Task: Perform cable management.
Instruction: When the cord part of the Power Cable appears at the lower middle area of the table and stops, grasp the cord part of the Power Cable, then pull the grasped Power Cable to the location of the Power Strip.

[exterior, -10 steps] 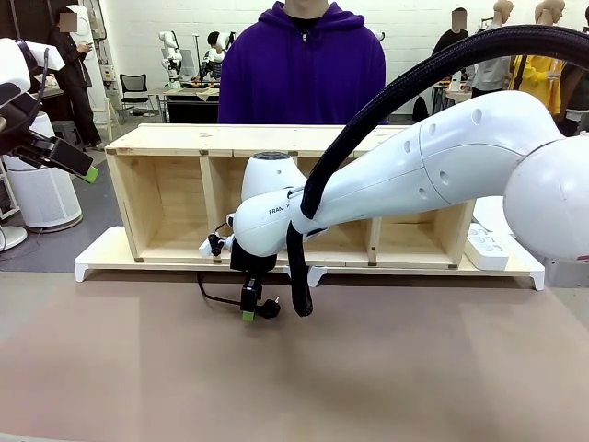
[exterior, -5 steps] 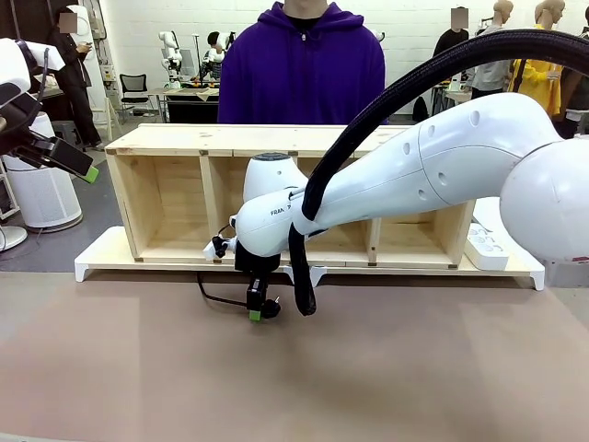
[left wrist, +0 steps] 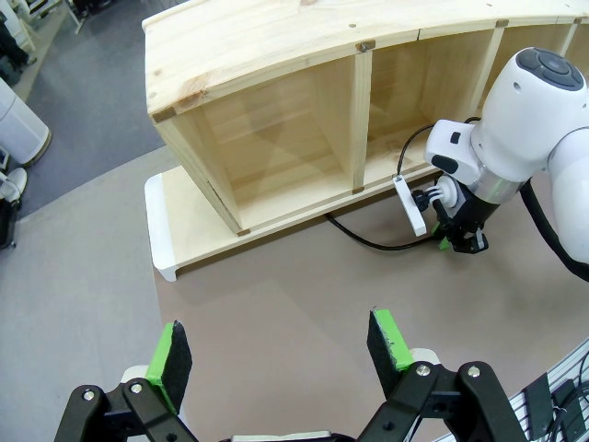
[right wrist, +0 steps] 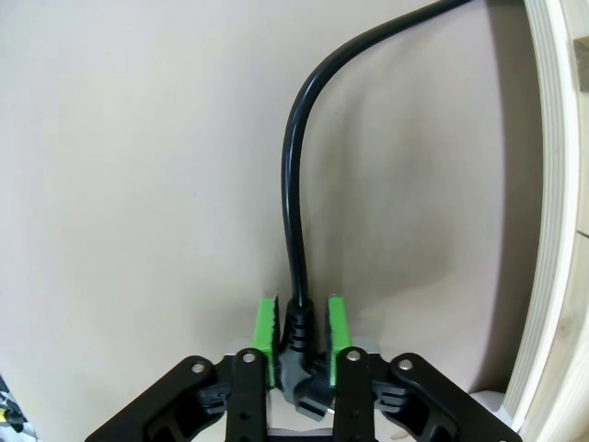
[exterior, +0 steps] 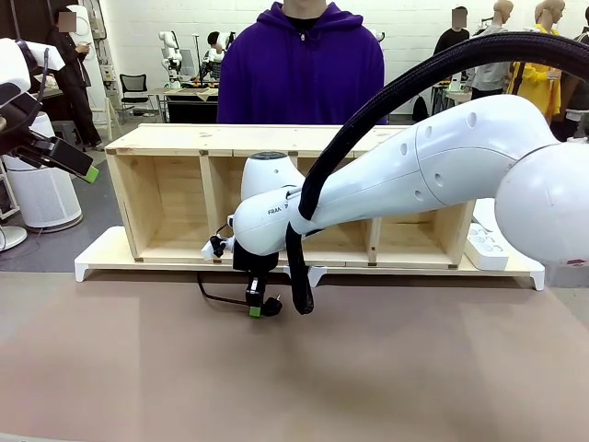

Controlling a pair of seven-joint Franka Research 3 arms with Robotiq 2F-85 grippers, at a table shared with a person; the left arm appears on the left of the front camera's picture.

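Black, thin, glossy cable, curving, pinched by right end effector.

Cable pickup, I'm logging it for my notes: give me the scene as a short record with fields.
cable: black, curving over the table from the wooden shelf
right hand: shut on the cable at its plug end, low at the table
left hand: open, raised, clear of the cable
person: standing behind the shelf

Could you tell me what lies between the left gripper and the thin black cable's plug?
Bare brown tabletop, seen in the left wrist view; the right gripper is shut on that black plug.
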